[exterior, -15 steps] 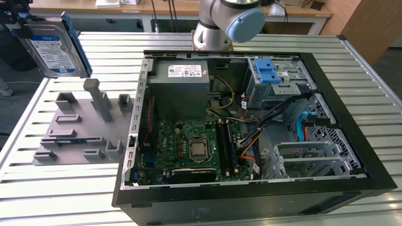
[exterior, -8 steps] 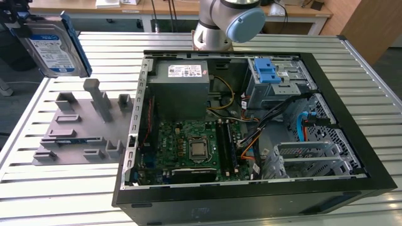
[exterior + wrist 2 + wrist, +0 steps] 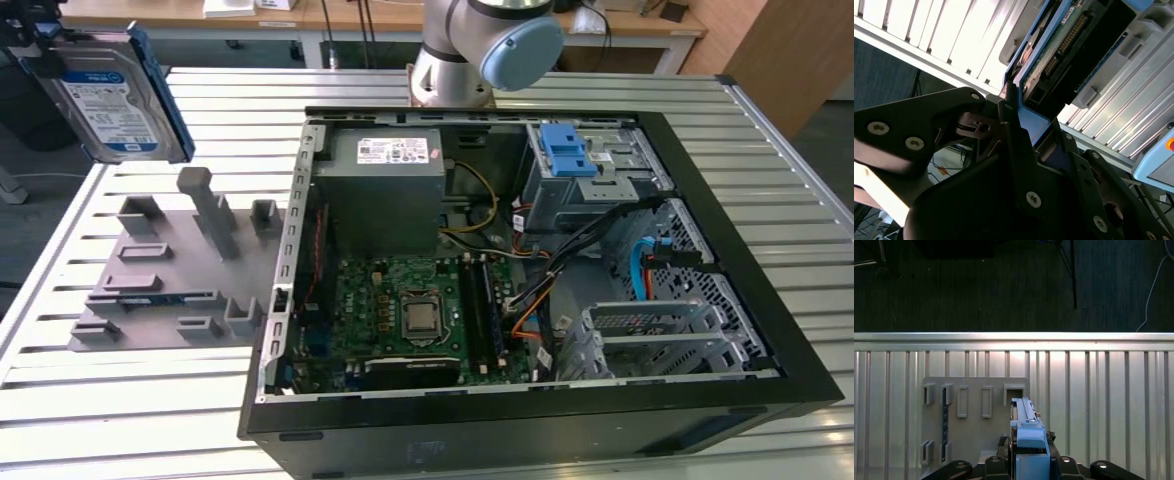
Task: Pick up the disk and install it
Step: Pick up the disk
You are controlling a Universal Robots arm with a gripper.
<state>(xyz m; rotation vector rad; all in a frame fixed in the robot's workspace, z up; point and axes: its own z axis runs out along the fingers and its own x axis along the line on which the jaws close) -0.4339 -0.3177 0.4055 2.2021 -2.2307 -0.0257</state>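
Note:
The disk (image 3: 114,100) hangs in the air at the exterior view's far left, above the grey fixture (image 3: 174,260), its blue-and-white label facing the camera. My gripper (image 3: 34,45) is shut on its upper left end. In the first wrist view the disk (image 3: 1026,432) shows edge-on with its blue rail, rising from my gripper (image 3: 1029,462) over the fixture (image 3: 974,440). In the second wrist view my black fingers (image 3: 1014,145) clamp the blue rail, and the disk (image 3: 1074,45) shows its circuit-board underside.
The open computer case (image 3: 747,330) lies on the slatted table (image 3: 134,420). Inside it are a grey power supply (image 3: 380,190), the motherboard (image 3: 414,310) and a metal drive cage with two blue tabs (image 3: 567,150). The arm's base (image 3: 481,50) stands behind the case.

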